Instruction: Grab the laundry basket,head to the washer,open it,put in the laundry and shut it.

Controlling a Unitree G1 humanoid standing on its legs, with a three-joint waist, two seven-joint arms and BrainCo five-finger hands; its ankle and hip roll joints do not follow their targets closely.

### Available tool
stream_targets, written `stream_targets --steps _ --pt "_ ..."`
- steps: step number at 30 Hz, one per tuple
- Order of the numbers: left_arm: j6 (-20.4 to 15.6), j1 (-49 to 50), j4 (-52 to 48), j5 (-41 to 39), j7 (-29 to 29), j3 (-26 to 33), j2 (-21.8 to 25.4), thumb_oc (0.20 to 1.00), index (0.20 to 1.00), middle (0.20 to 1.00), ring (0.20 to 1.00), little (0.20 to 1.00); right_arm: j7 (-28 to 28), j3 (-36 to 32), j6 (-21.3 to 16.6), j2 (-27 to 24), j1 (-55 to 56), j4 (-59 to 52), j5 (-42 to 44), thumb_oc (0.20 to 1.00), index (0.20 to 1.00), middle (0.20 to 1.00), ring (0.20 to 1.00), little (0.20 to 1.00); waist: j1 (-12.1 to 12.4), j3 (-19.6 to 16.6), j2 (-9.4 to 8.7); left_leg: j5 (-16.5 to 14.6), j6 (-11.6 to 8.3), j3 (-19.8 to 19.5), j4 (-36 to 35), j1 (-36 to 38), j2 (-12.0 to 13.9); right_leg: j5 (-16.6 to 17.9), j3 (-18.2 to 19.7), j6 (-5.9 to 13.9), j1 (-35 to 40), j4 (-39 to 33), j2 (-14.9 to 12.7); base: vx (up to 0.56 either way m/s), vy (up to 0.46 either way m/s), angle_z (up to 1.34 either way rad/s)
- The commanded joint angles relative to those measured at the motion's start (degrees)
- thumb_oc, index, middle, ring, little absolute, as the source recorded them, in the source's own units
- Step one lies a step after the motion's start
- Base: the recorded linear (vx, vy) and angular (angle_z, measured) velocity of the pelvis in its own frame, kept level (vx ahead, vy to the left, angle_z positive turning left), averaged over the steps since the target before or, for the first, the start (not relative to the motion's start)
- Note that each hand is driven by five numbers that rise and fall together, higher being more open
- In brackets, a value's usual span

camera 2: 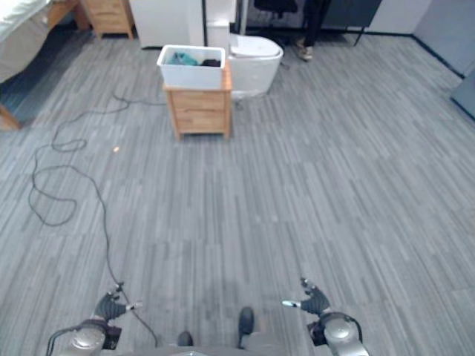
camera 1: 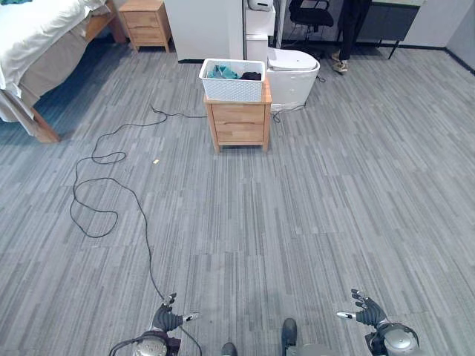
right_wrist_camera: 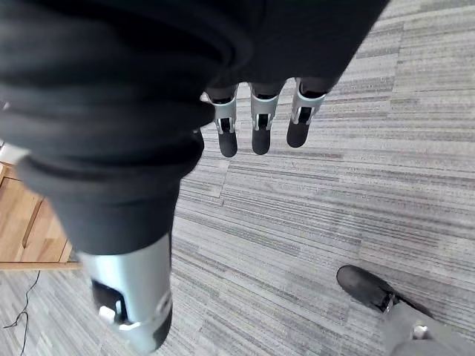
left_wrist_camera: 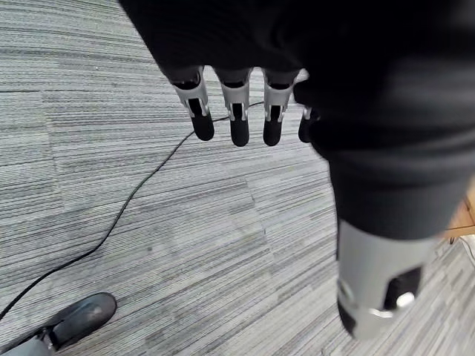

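Left eye view: a white laundry basket (camera 1: 232, 80) with a perforated wall sits on top of a small wooden nightstand (camera 1: 239, 121) with two drawers, well ahead across the room. In the basket lie clothes, a teal piece (camera 1: 222, 72) toward its left and a dark piece (camera 1: 251, 76) toward its right. Just beside the nightstand, on its right, stands a rounded white toilet (camera 1: 292, 76). Farther left is a second wooden nightstand (camera 1: 145, 24) and a bed (camera 1: 37, 46) with white bedding on a wooden frame. Behind the toilet a person (camera 1: 347, 30) in dark trousers stands near a black office chair (camera 1: 311, 15). The floor (camera 1: 334, 193) is grey carpet in striped tiles, open between the robot and the basket. The left hand (camera 1: 169, 318) and right hand (camera 1: 367, 311) hang low over the carpet, both with fingers straight and relaxed, grasping nothing, well apart from the basket.
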Motion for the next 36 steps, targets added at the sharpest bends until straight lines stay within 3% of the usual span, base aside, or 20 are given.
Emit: stream_targets --steps 1,11,14,17,18,19,23,27,31,32,33,34,35,36 --pt "-2.0 -2.4 0.4 -1.5 1.2 1.2 0.8 1.000 1.000 1.000 1.000 1.000 -0.7 0.0 -1.3 1.4 -3.1 1.1 2.0 1.000 1.000 1.000 1.000 1.000 -0.7 -0.7 -3.07 -3.8 0.65 0.7 3.1 -2.1 -2.4 -10.6 1.1 4.53 4.9 3.3 -3.7 0.03 0.042 -0.03" --pt "-2.3 -3.1 -1.3 -3.7 2.3 1.9 1.4 1.000 1.000 1.000 1.000 1.000 -1.0 -0.2 -1.2 2.6 -4.5 2.8 4.1 1.000 1.000 1.000 1.000 1.000 0.4 0.6 -4.21 -8.0 2.52 0.2 10.1 -5.9 -3.8 -10.5 2.4 6.04 2.5 7.3 -5.5 0.05 0.081 -0.14" --pt "-2.2 -3.1 -1.8 -3.6 2.2 1.8 2.0 1.000 1.000 1.000 1.000 1.000 -1.0 0.0 -1.1 3.0 -5.2 2.5 4.2 1.000 1.000 1.000 1.000 1.000 0.7 1.1 -4.43 -9.3 3.33 -0.2 11.3 -6.5 -4.4 -9.7 2.9 7.14 0.7 10.9 -6.1 0.07 0.118 -0.11" --pt "-2.0 -3.5 -2.2 -3.6 2.2 1.5 2.7 1.000 1.000 1.000 1.000 1.000 -0.8 0.1 -1.3 3.1 -5.4 0.9 4.6 1.000 1.000 1.000 1.000 1.000 0.2 2.5 -4.15 -10.3 4.07 -1.0 12.4 -6.3 -4.7 -8.1 3.7 8.11 -3.1 19.1 -6.0 0.07 0.105 -0.10" --pt "-2.0 -3.5 -2.2 -3.6 2.2 1.5 2.7 1.000 1.000 1.000 1.000 1.000 -0.8 0.1 -1.3 3.1 -5.4 0.8 4.6 1.000 1.000 1.000 1.000 1.000 0.2 2.5 -4.16 -10.3 4.08 -1.0 12.4 -6.3 -4.7 -8.2 3.8 8.13 -3.2 19.3 -6.1 0.20 0.100 0.07" --pt "-2.0 -3.6 -3.0 -3.0 2.0 0.9 2.5 1.000 1.000 1.000 1.000 1.000 -0.9 0.7 -1.4 2.8 -5.1 -1.1 4.4 1.000 1.000 1.000 1.000 1.000 -0.6 3.4 -3.52 -11.1 4.25 -1.8 12.3 -4.5 -5.1 -8.3 5.0 7.41 -6.8 22.3 -4.3 0.23 0.066 0.18" --pt "-2.0 -3.5 -2.9 -3.2 1.8 0.5 2.3 1.000 1.000 1.000 1.000 1.000 -0.8 1.0 -1.5 2.3 -5.1 -2.2 4.4 1.000 1.000 1.000 1.000 1.000 -1.4 4.1 -2.79 -11.6 3.91 -1.9 10.5 -1.7 -5.3 -7.4 1.9 6.58 -9.4 18.2 -4.8 0.21 0.006 0.12" --pt "-2.0 -4.6 -2.0 -3.6 1.7 -0.3 1.3 1.000 1.000 1.000 1.000 1.000 -1.0 1.1 -1.6 1.7 -4.7 -3.5 4.0 1.000 1.000 1.000 1.000 1.000 -3.1 5.1 -2.31 -13.4 2.69 -3.2 8.6 3.1 -6.0 -5.2 -3.4 7.10 -12.9 9.0 -5.4 0.28 -0.062 0.30" --pt "-2.0 -4.0 -2.9 -3.3 1.2 -0.9 0.7 1.000 1.000 1.000 1.000 1.000 -0.8 0.7 -1.4 1.2 -3.1 -4.3 3.7 1.000 1.000 1.000 1.000 1.000 -3.6 4.3 -2.22 -15.1 2.03 -4.9 9.1 5.4 -6.5 -5.0 -3.0 6.46 -12.2 8.3 -5.4 0.32 -0.133 0.41" --pt "-2.0 -3.5 -2.3 -3.5 1.1 -1.3 -0.1 1.000 1.000 1.000 1.000 1.000 -0.8 0.6 -1.5 0.8 -2.5 -4.2 3.5 1.000 1.000 1.000 1.000 1.000 -4.0 3.3 -1.14 -13.7 0.47 -5.8 11.0 6.4 -5.3 -5.6 -1.6 4.94 -11.2 9.9 -3.5 0.47 -0.218 0.72" --pt "-2.0 -3.5 -2.3 -3.5 1.1 -1.3 0.0 1.000 1.000 1.000 1.000 1.000 -0.8 0.6 -1.5 0.8 -2.5 -4.2 3.5 1.000 1.000 1.000 1.000 1.000 -4.0 3.2 -1.30 -13.5 0.50 -5.8 10.9 6.3 -5.5 -5.4 -1.6 4.95 -11.4 9.8 -3.7 0.52 -0.301 0.64" --pt "-1.9 -2.9 -1.8 -3.7 0.6 -1.7 -0.4 1.000 1.000 1.000 1.000 1.000 -0.5 0.4 -1.7 0.6 -1.5 -4.2 3.8 1.000 1.000 1.000 1.000 1.000 -4.5 2.1 -0.47 -10.3 -2.00 -6.1 13.3 6.4 -3.6 -6.3 -1.8 3.53 -10.5 10.6 -2.5 0.24 -0.161 0.66" --pt "-1.9 -2.8 -1.8 -3.7 0.6 -1.7 -0.5 1.000 1.000 1.000 1.000 1.000 -0.5 0.4 -1.7 0.6 -1.4 -4.2 3.8 1.000 1.000 1.000 1.000 1.000 -4.6 2.0 -0.43 -10.3 -2.04 -6.2 13.3 6.3 -3.6 -6.3 -1.9 3.50 -10.5 10.6 -2.5 0.49 -0.306 0.61" --pt "-1.9 -2.4 -2.0 -3.5 0.1 -2.4 -0.6 1.000 1.000 1.000 1.000 1.000 -0.5 0.3 -1.8 0.0 -0.9 -4.6 4.2 1.000 1.000 1.000 1.000 1.000 -4.7 1.3 0.36 -6.3 -3.93 -6.8 19.1 5.1 -2.0 -8.2 -1.2 1.54 -8.2 10.6 -0.3 0.33 -0.215 0.27"
